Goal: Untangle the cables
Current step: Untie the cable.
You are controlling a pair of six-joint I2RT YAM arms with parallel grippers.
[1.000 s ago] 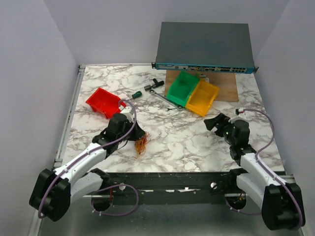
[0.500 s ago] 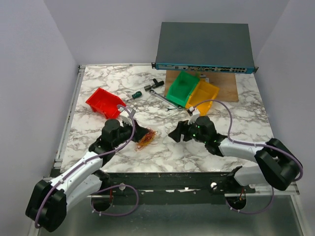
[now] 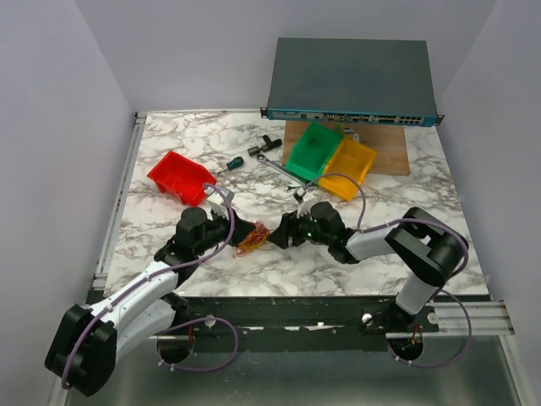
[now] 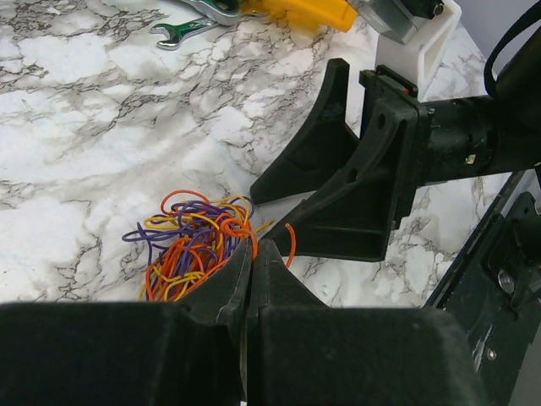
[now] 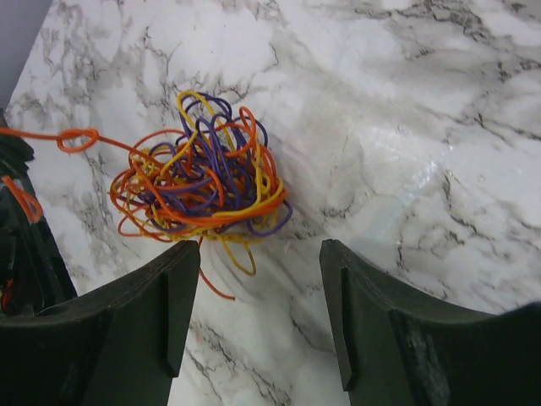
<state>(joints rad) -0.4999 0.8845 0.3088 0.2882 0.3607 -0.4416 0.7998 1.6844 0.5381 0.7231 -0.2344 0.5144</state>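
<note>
The cables [image 3: 252,241] are a small tangle of hair-thin orange, yellow and dark purple wires lying on the marble table between the two grippers. My left gripper [image 3: 254,230] is shut at the tangle's edge, and in the left wrist view [image 4: 252,252] an orange cable [image 4: 250,237] runs into the closed jaws. My right gripper [image 3: 280,234] is open and empty, just right of the tangle. In the right wrist view the tangle [image 5: 203,182] lies just beyond the right gripper [image 5: 260,254], nearer its left finger. One orange strand [image 5: 76,139] stretches off to the left.
A red bin [image 3: 180,177] stands behind the left arm. Green [image 3: 314,150] and yellow [image 3: 347,167] bins sit at the back, half on a wooden board [image 3: 389,152]. A wrench [image 3: 279,169] and a screwdriver [image 3: 239,160] lie between them. A network switch [image 3: 352,80] is at the far edge.
My right arm has swung from the right side of the table leftward to the tangle. My left gripper has moved the cables slightly up and to the right.
</note>
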